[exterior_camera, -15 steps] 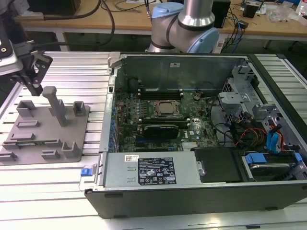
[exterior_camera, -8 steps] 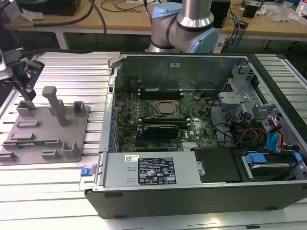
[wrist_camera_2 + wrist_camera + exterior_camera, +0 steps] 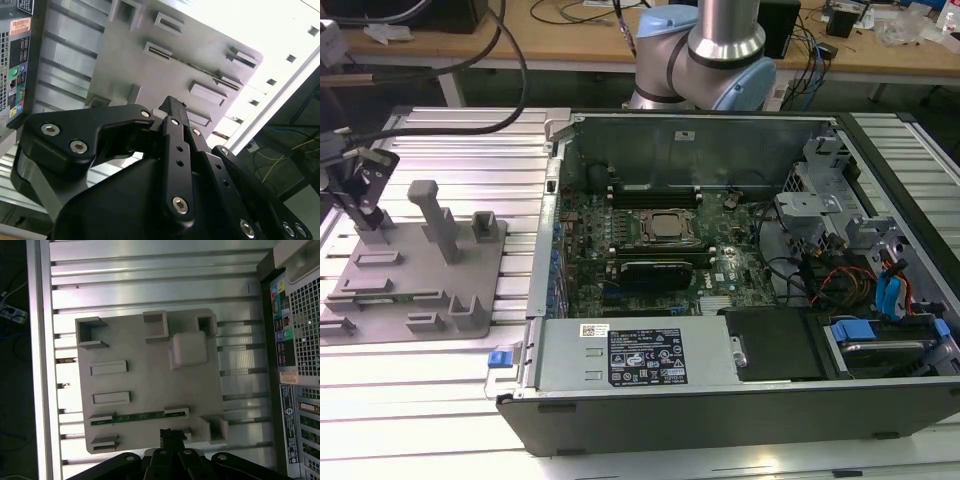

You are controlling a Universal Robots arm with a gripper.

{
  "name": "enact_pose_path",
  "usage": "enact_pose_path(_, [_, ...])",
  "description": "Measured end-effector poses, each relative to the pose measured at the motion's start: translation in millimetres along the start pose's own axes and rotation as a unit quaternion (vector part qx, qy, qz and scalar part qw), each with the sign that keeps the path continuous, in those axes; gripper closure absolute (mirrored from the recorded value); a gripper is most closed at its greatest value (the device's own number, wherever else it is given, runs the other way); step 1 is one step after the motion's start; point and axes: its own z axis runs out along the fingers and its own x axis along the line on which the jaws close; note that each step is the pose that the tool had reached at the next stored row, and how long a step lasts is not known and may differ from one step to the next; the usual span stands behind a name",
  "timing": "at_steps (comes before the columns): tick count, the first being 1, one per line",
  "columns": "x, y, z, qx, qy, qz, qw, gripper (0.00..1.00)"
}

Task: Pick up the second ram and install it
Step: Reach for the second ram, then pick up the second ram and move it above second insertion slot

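The second ram [image 3: 140,416] is a thin green stick standing on edge between two small holders on the grey fixture plate [image 3: 150,380]. In the second wrist view the ram [image 3: 200,75] is a dark sliver across the plate. My gripper [image 3: 167,434] hangs above the plate's edge, just beside the ram, with its black fingers together and nothing between them. In the exterior view the gripper [image 3: 362,190] is at the far left, over the fixture plate [image 3: 420,290]. The open computer case [image 3: 720,400] lies to the exterior view's right of the plate.
Inside the case are the CPU socket [image 3: 665,225], black memory slots [image 3: 655,192] beyond it and a black expansion card [image 3: 665,268]. Grey posts [image 3: 432,210] rise from the fixture plate. Cables [image 3: 470,60] trail over the ribbed aluminium table [image 3: 470,150]. The arm's base [image 3: 710,50] stands behind the case.
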Motion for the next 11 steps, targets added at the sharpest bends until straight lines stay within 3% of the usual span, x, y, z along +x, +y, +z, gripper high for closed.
enact_pose_path(5, [10.7,-4.1,10.7,0.0,0.0,0.0,1.0,0.92])
enact_pose_path(11, [11.3,-4.2,11.3,0.0,0.0,0.0,1.0,0.92])
